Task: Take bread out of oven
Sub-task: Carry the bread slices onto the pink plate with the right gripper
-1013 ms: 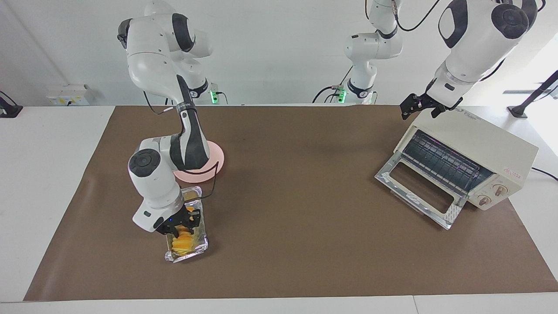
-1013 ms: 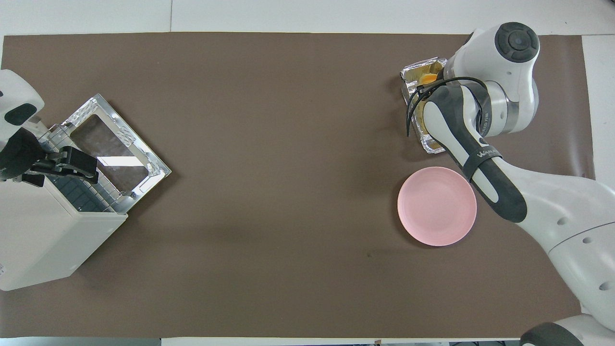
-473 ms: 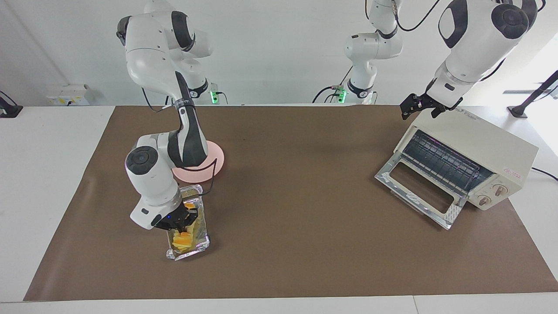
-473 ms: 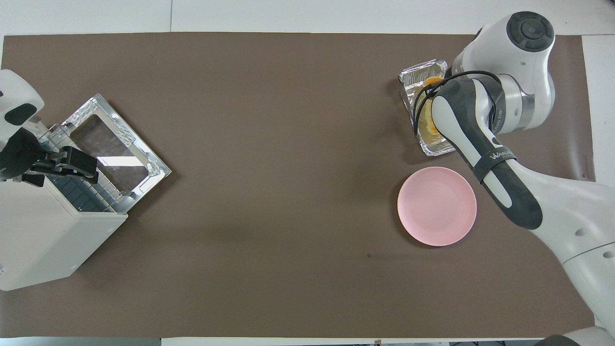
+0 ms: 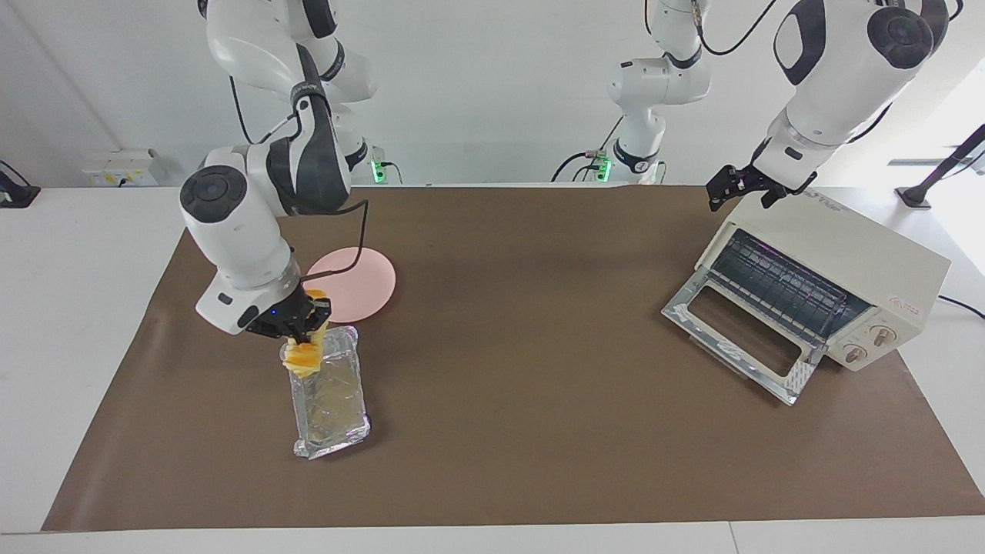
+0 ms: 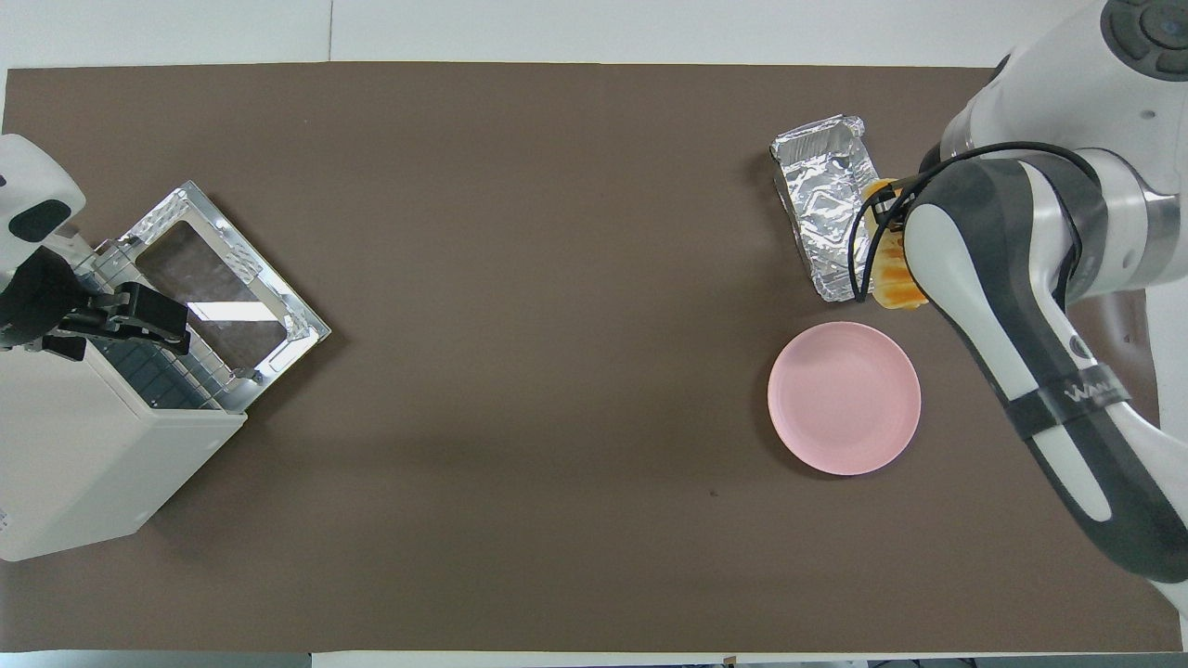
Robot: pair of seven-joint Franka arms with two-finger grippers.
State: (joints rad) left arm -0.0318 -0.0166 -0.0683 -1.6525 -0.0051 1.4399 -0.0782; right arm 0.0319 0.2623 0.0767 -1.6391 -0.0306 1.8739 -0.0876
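Overhead, the bread (image 5: 302, 357) is held by the right gripper (image 5: 302, 329) above one foil tray (image 5: 329, 400), beside one pink plate (image 5: 352, 284). One oven (image 5: 816, 283) (door dropped open) is topped by the left gripper (image 5: 737, 189); its fingers are apart.

Silver foil tray (image 5: 329, 396) on brown mat (image 5: 523, 431); pink plate (image 5: 355, 283) nearer the robots.

Brown-matted table (image 5: 523, 431) carries oven (image 5: 827, 288), foil tray (image 5: 331, 400), pink plate (image 5: 362, 281).
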